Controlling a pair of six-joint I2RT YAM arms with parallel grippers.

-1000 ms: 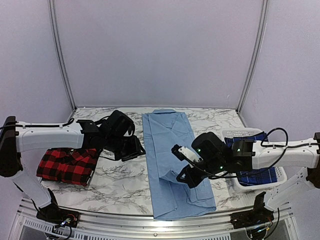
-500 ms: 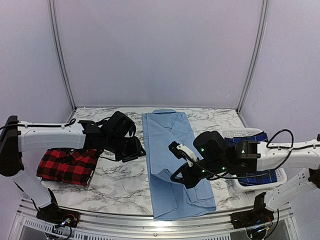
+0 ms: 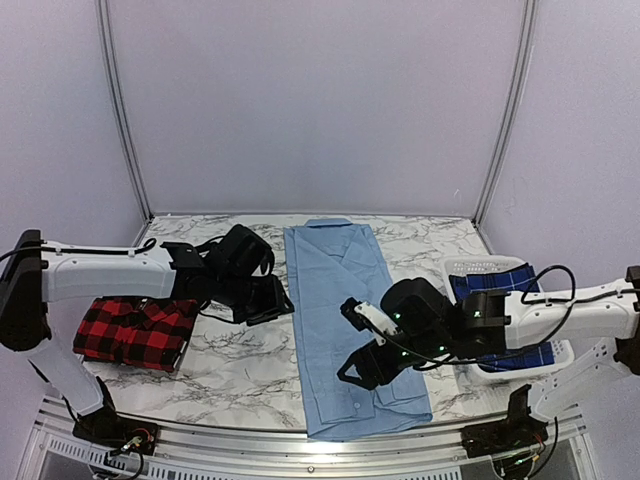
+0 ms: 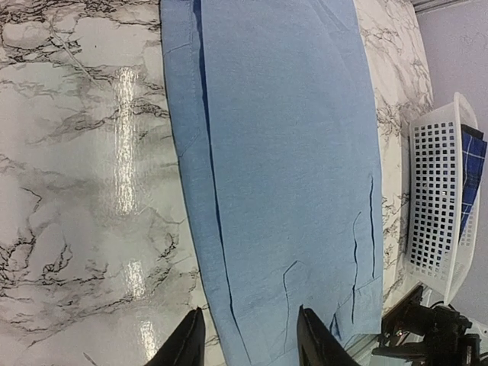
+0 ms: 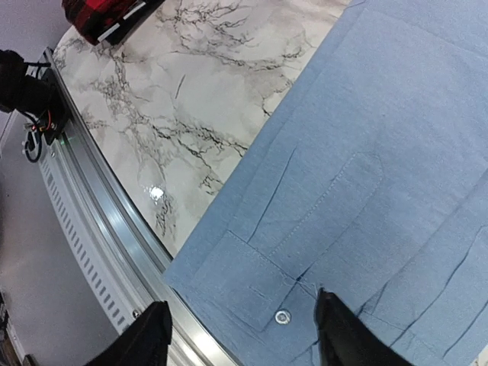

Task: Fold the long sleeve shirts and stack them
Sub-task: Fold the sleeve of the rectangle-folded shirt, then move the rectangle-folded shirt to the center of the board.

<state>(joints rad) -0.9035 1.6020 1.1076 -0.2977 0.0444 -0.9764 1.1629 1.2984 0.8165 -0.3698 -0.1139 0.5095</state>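
Observation:
The light blue shirt (image 3: pixel 345 310) lies flat as a long narrow strip down the middle of the table, collar at the far end. My left gripper (image 3: pixel 268 300) hovers open over its left edge (image 4: pixel 206 229), with nothing between the fingers (image 4: pixel 187 343). My right gripper (image 3: pixel 362 368) stands open above the near end, over a buttoned sleeve cuff (image 5: pixel 284 315) that lies flat on the shirt (image 5: pixel 381 152). The red-and-black check shirt (image 3: pixel 135 330) sits folded at the left. The dark blue plaid shirt (image 3: pixel 505 320) lies in the basket at the right.
A white perforated basket (image 3: pixel 520 372) stands at the right edge, also visible in the left wrist view as the basket (image 4: pixel 431 206). A metal rail (image 5: pixel 99 229) runs along the near table edge. Marble tabletop (image 3: pixel 240 360) shows between the red shirt and the blue one.
My right gripper has opened and let go of the sleeve, which now lies flat on the blue shirt; it shifted slightly left and nearer. The left arm has barely moved.

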